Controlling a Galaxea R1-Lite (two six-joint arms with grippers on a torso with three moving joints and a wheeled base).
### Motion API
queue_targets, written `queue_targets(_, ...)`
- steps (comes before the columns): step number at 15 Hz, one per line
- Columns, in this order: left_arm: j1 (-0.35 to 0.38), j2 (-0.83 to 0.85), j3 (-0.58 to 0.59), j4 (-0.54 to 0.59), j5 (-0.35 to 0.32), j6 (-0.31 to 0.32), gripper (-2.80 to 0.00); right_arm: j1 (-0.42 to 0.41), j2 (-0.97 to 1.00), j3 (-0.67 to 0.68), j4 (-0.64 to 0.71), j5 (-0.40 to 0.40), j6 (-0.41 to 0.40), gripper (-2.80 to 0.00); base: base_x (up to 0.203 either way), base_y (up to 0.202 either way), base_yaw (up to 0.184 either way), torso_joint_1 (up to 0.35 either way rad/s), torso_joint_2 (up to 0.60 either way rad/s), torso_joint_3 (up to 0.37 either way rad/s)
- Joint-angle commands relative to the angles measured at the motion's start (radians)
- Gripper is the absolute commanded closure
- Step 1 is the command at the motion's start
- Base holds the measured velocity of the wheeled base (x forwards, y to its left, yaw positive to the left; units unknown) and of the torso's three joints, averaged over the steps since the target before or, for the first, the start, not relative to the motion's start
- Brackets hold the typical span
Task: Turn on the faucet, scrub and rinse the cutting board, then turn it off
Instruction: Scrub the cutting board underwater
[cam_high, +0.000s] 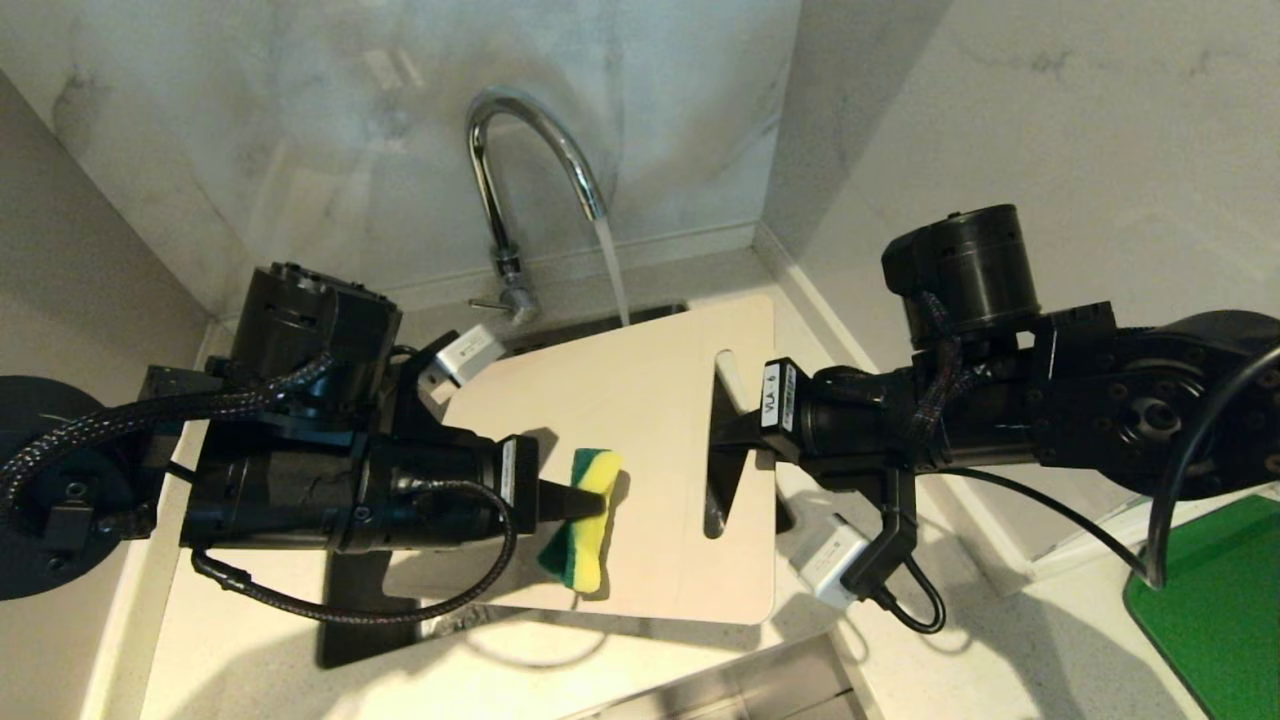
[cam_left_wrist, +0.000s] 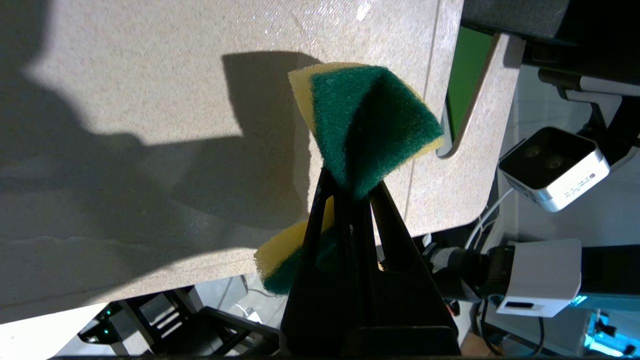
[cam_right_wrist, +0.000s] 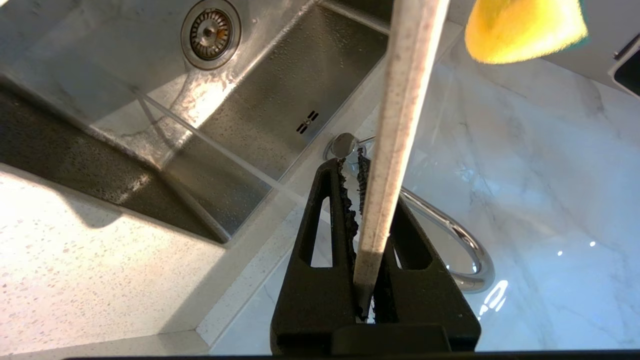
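Head view shows us holding the cutting board (cam_high: 640, 430) over the sink (cam_right_wrist: 280, 100), our right gripper (cam_high: 722, 432) clamped shut on its slotted end. Behind it the faucet (cam_high: 520, 150) runs, so it is already on, its stream falling past the board's far edge. Our left gripper (cam_high: 580, 500) pinches a sponge (cam_high: 582, 520) above the board. Scrubbing, rinsing and shut-off seem to remain.

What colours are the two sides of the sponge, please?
The sponge is yellow foam with a dark green scouring face, clearest in the left wrist view.
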Motion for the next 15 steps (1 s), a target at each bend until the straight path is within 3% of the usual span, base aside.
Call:
queue_targets(1,-0.008,0.004,0.009,-0.002,0.009,-0.004,0.00,0.000,-0.003,0.001,0.000,0.002,-0.012,0.00,0.000,0.000,0.000,0.000,0.00,0.000)
queue_targets(6,0.061,0.008,0.127,-0.021,0.005,0.000,0.00,0.000,-0.007,0.005,0.000,0.002,-0.009,0.00,0.000,0.000,0.000,0.000,0.00,0.000)
queue_targets(9,0.112,0.008,0.226,-0.108,0.001,0.001,0.00,0.000,-0.011,0.008,0.000,0.002,-0.009,0.00,0.000,0.000,0.000,0.000,0.00,0.000)
queue_targets(15,0.285,0.034,0.380,-0.259,-0.046,0.023,0.00,0.000,-0.020,0.011,0.000,0.001,-0.008,0.00,0.000,0.000,0.000,0.000,0.00,0.000)
